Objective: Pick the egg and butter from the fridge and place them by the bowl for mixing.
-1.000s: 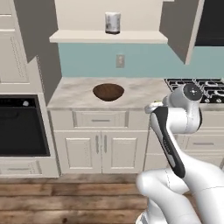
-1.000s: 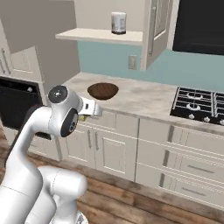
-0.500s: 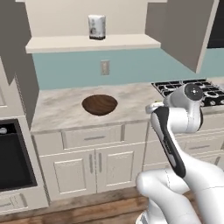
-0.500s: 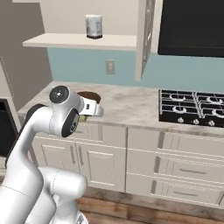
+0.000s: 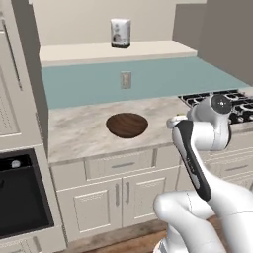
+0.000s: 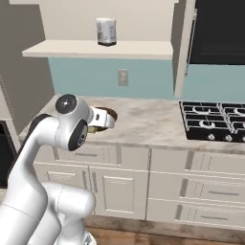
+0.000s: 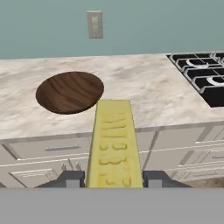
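My gripper (image 7: 113,179) is shut on the butter (image 7: 113,144), a pale-yellow stick that juts forward between the two dark fingertips (image 7: 72,178). It hangs in front of the counter's edge, short of the marble top. The dark wooden bowl (image 7: 70,92) sits on the counter ahead and to the left of the butter. In the left base view the bowl (image 5: 127,124) lies left of my hand (image 5: 175,121). From the right base view the bowl (image 6: 113,113) is mostly hidden behind my hand (image 6: 103,118). The egg and the fridge are out of view.
A black gas stove (image 5: 232,101) (image 6: 215,119) takes up the counter's right end. A wall shelf (image 5: 99,52) above carries a white canister (image 5: 120,32). A black oven (image 5: 20,197) stands at lower left. Bare marble counter (image 7: 148,92) lies between bowl and stove.
The whole picture has shifted: the base has driven closer to the counter, so bowl and stove look larger. The arm keeps its pose, still holding the butter.
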Controlling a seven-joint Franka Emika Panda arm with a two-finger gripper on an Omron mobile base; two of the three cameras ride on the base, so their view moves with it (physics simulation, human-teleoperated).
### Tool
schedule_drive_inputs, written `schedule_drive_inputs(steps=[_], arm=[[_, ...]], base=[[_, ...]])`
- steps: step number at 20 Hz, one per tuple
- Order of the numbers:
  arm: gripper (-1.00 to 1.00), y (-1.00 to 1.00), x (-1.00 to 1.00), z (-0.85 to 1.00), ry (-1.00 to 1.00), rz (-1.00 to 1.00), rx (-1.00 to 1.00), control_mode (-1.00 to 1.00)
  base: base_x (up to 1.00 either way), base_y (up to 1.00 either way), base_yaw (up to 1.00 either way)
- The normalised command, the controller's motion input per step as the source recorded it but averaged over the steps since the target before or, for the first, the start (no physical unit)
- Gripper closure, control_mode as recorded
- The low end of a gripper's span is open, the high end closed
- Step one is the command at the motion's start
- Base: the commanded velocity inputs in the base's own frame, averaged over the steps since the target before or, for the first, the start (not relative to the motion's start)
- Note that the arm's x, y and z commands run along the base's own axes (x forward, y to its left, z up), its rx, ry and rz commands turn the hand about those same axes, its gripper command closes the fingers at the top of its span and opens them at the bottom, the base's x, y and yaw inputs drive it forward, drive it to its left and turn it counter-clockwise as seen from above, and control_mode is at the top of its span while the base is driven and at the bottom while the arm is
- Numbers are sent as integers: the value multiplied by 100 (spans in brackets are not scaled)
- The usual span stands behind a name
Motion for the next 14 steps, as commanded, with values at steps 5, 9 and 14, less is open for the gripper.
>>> schedule_drive_inputs(steps=[5, 9, 14], arm=[[100, 0, 0, 0, 0, 0, 0, 100], [100, 0, 0, 0, 0, 0, 0, 100], [100, 0, 0, 0, 0, 0, 0, 100]], base=[[63, 11, -1], [60, 0, 2], [54, 0, 5]])
